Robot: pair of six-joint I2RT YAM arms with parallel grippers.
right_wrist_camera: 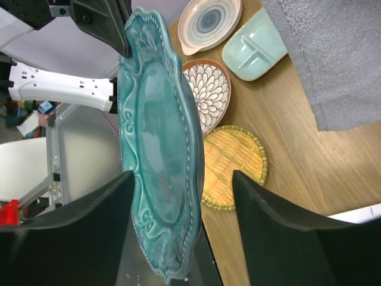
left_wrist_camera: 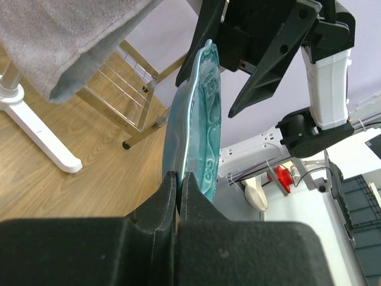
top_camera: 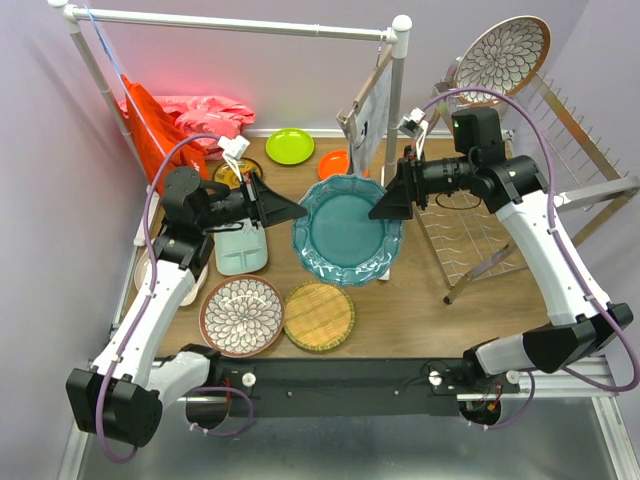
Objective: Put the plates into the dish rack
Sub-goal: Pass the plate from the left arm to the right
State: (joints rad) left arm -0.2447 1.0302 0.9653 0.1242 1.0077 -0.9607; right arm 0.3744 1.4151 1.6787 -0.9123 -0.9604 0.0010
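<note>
The teal scalloped plate (top_camera: 345,232) hangs on edge above the table between both arms. My left gripper (top_camera: 298,211) (left_wrist_camera: 178,177) is shut on its left rim. My right gripper (top_camera: 379,210) (right_wrist_camera: 183,176) is open and straddles the opposite rim of the teal plate (right_wrist_camera: 156,137); one finger (right_wrist_camera: 89,232) lies close against the plate's face and the other (right_wrist_camera: 286,232) stands well apart. The chrome dish rack (top_camera: 478,245) stands to the right, with a brown-rimmed floral plate (top_camera: 502,58) upright at its far end.
On the table lie a floral plate (top_camera: 241,315), a woven yellow plate (top_camera: 319,316), a mint tray (top_camera: 241,250), a lime green plate (top_camera: 290,146) and an orange plate (top_camera: 335,163). A grey towel (top_camera: 372,110) hangs from the white pipe rail (top_camera: 240,22). Red cloths (top_camera: 170,120) sit at the back left.
</note>
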